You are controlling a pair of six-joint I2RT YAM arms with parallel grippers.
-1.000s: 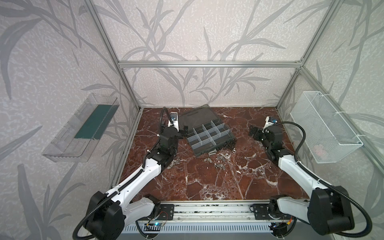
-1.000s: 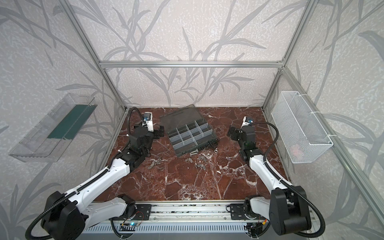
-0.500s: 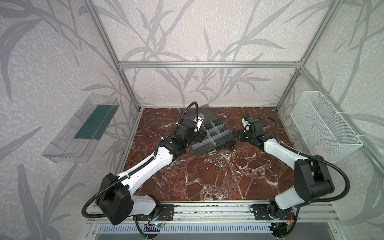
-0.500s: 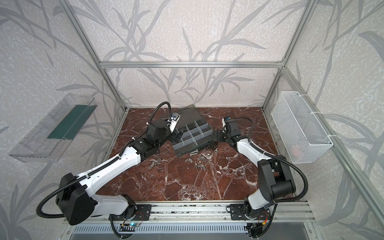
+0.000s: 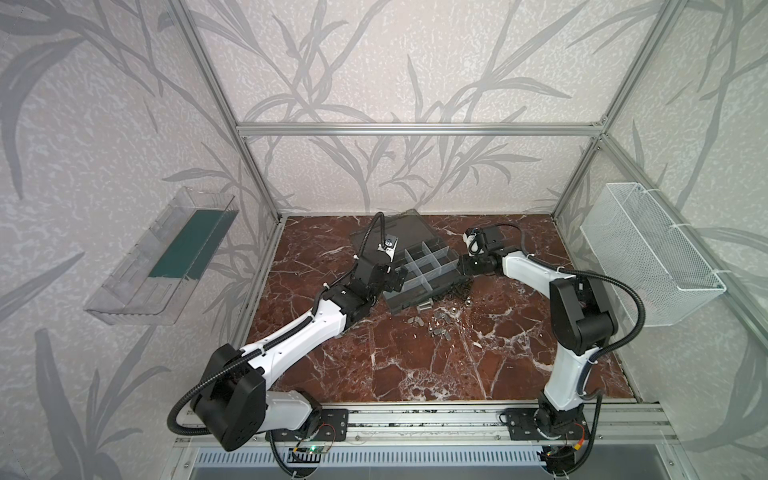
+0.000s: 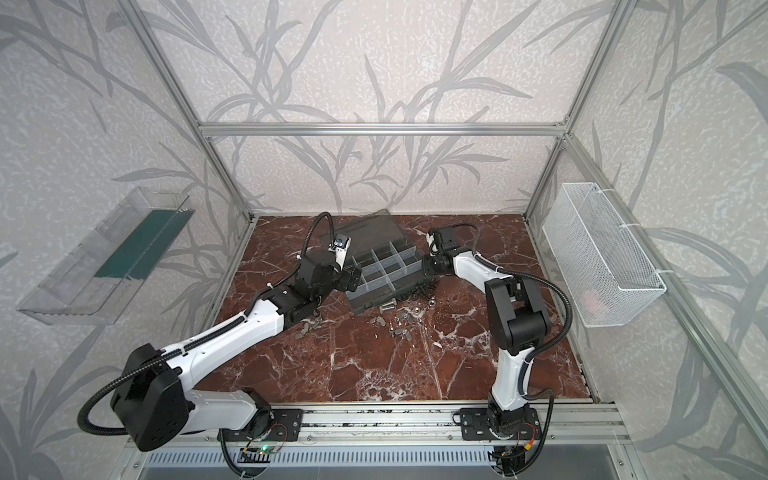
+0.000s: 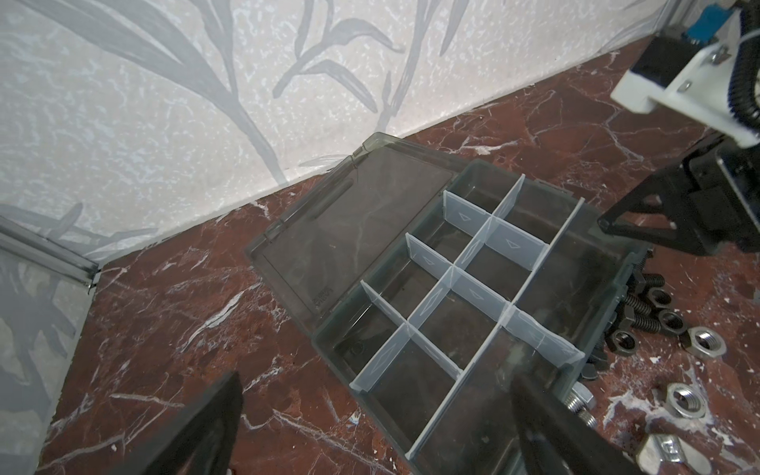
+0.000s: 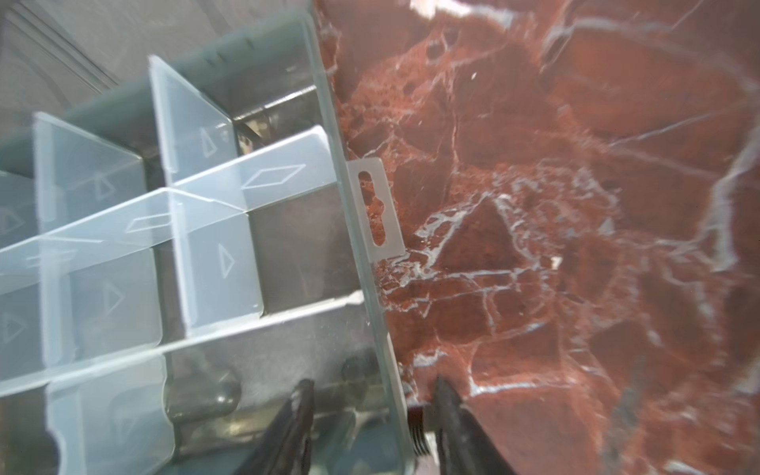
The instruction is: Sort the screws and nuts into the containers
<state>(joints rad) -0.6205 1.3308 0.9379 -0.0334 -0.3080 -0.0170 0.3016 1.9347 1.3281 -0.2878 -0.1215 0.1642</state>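
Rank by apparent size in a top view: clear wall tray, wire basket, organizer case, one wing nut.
1. clear wall tray and wire basket: look alike, left unranked.
2. organizer case.
3. wing nut.

The left arm [image 5: 291,336] and right arm [image 5: 528,270] share one build: glossy white shell links between chunky matt black joint housings. Each carries a ribbed black cable conduit [image 5: 642,320]. A white plastic wrist bracket [image 7: 641,94] bears a small blue part. Black wedge-shaped fingers [image 7: 197,423] taper to points. Thin red and yellow wires [image 5: 579,441] show at the right base.
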